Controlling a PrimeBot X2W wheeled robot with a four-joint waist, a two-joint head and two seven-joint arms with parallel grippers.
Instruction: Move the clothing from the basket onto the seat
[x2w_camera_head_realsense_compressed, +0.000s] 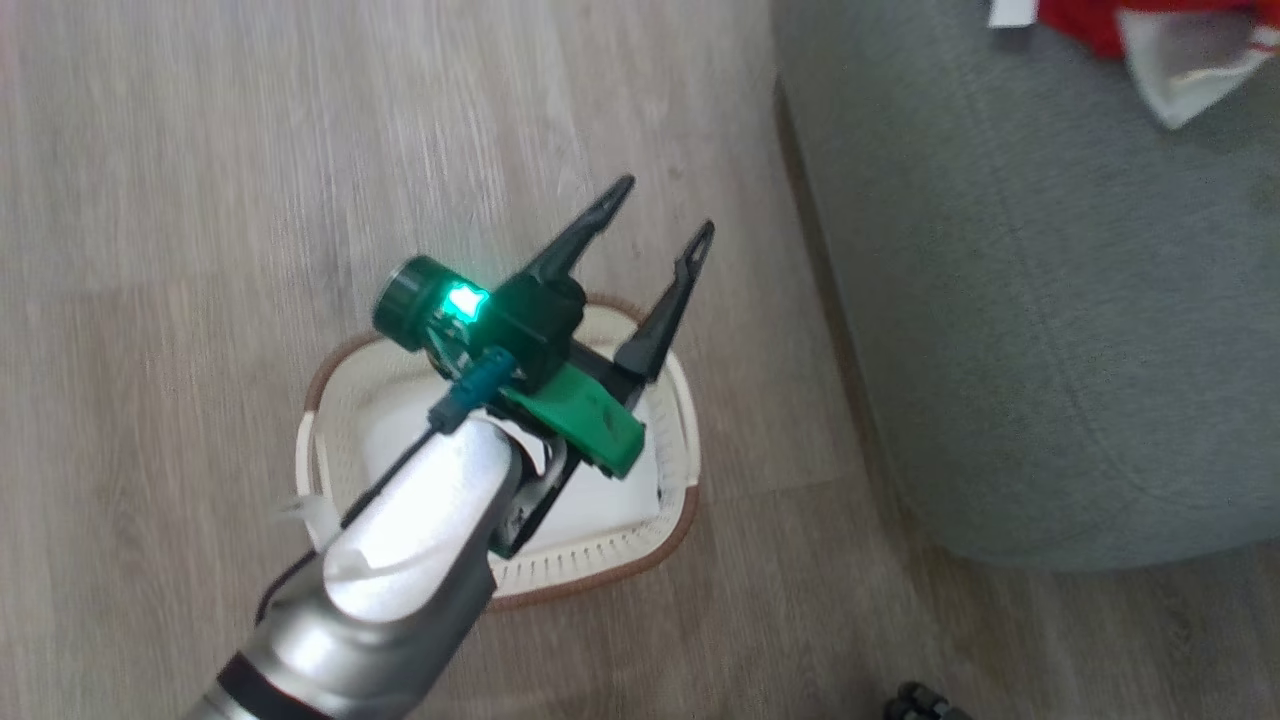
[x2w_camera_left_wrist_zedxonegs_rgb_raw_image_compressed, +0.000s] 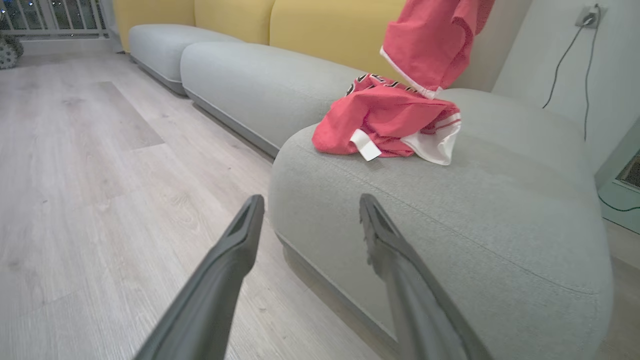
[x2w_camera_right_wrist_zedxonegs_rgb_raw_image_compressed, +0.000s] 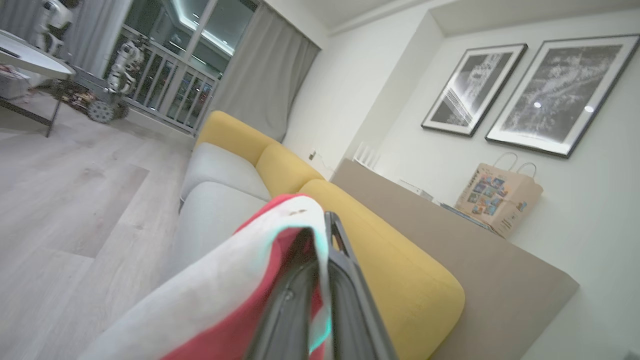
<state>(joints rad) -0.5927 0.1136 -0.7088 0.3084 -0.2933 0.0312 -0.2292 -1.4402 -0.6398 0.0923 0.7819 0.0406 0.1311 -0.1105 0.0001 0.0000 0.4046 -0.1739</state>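
Two bright red sports garments with white trim: one garment (x2w_camera_left_wrist_zedxonegs_rgb_raw_image_compressed: 385, 122) lies crumpled on the big grey-green fabric sofa seat (x2w_camera_left_wrist_zedxonegs_rgb_raw_image_compressed: 450, 215), and the other garment (x2w_camera_left_wrist_zedxonegs_rgb_raw_image_compressed: 430, 40) hangs over it, pinched tight in the right gripper (x2w_camera_right_wrist_zedxonegs_rgb_raw_image_compressed: 322, 260). The left gripper (x2w_camera_head_realsense_compressed: 665, 208) hovers, fingers spread wide, over the small white perforated plastic basket (x2w_camera_head_realsense_compressed: 600, 572) on the floor.

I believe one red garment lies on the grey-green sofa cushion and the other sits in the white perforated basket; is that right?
No: the right wrist view shows the other red garment pinched in the right claw, not in the white perforated plastic basket. The first garment does lie on the grey-green sofa cushion.
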